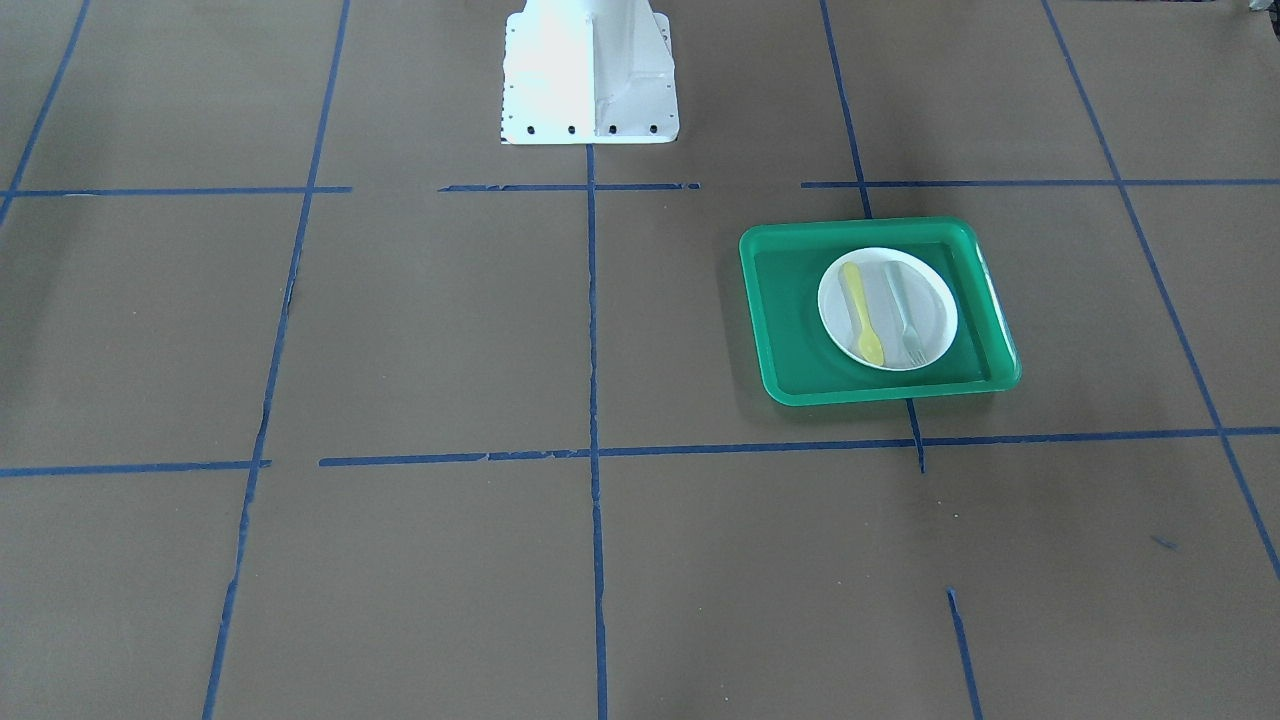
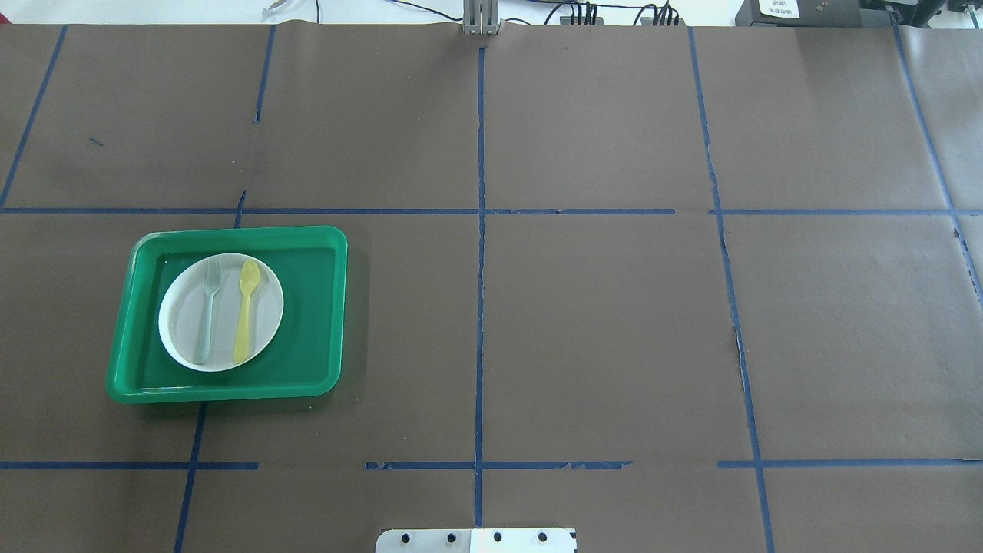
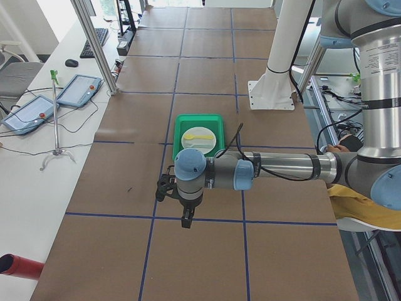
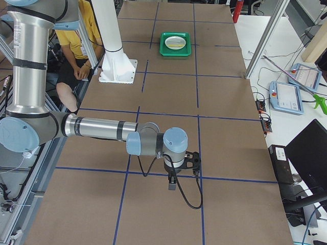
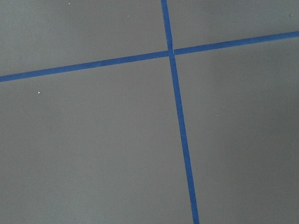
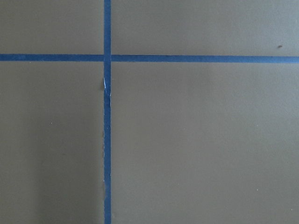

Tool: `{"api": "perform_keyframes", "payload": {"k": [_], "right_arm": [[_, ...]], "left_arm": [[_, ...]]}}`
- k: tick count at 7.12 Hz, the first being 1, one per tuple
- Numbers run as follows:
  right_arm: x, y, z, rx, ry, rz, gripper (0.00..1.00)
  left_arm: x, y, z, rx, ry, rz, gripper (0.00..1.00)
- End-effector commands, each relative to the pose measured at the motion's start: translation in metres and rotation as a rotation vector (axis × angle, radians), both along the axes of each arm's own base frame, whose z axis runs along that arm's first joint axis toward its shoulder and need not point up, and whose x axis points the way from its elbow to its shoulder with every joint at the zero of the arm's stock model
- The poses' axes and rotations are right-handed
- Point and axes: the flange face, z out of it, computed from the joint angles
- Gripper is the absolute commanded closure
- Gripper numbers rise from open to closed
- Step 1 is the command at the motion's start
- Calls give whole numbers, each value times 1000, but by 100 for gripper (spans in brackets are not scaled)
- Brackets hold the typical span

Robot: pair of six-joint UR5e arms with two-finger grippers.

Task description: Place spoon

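Since the small yellow plastic spoon (image 2: 246, 311) is lying on the round white plate (image 2: 180, 311), your left gripper (image 3: 186, 219) and right gripper (image 4: 172, 184) are idling far off, grip untellable.

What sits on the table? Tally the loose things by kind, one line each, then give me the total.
tray: 1
plate: 1
spoon: 1
fork: 1
Total: 4
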Motion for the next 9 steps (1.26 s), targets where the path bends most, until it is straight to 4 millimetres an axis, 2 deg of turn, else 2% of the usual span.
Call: {"api": "perform_keyframes", "payload": {"k": [1, 2, 3, 4, 5, 6, 7, 9], "right_arm": [[0, 0, 0, 0, 0, 0, 0], [0, 0, 0, 0, 0, 0, 0], [0, 0, 0, 0, 0, 0, 0], [0, 0, 0, 0, 0, 0, 0], [0, 0, 0, 0, 0, 0, 0], [0, 0, 0, 0, 0, 0, 0], [0, 0, 0, 0, 0, 0, 0], [0, 0, 0, 0, 0, 0, 0]], "left_arm": [[0, -4, -4, 15, 4, 2, 0], [1, -11, -12, 32, 6, 0, 0], [18, -25, -43, 123, 84, 35, 0], [43, -29, -65, 155, 90, 63, 0], [83, -38, -105, 125, 96, 29, 0], [136, -47, -138, 110, 51, -23, 0], [195, -50, -161, 97, 51, -57, 0], [316, -51, -225, 16, 131, -70, 0]]}}
